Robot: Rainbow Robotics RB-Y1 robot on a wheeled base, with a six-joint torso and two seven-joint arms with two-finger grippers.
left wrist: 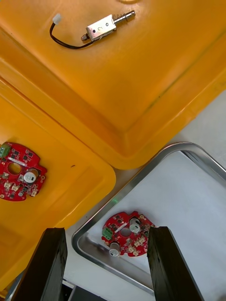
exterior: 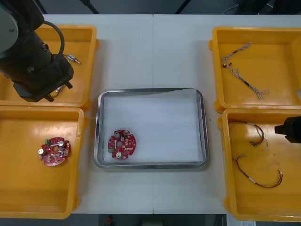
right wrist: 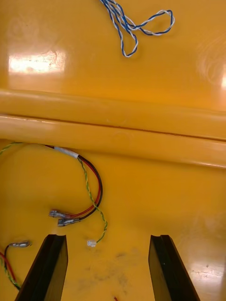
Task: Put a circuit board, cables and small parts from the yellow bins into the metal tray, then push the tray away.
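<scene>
Both spread: left hand [left wrist: 106, 230] over far-left bin [exterior: 82, 44], right hand [right wrist: 106, 237] seemingly over rim of near-right bin [exterior: 254, 202].

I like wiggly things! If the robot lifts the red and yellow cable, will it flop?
Probably floppy: the red and yellow cable lies in loose curves by the open right gripper. Likely light, being thin. Its ends may dangle.

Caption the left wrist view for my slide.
Open left gripper overlooking a circuit board in the metal tray, another board in one yellow bin, a small metal part in the next bin.
</scene>
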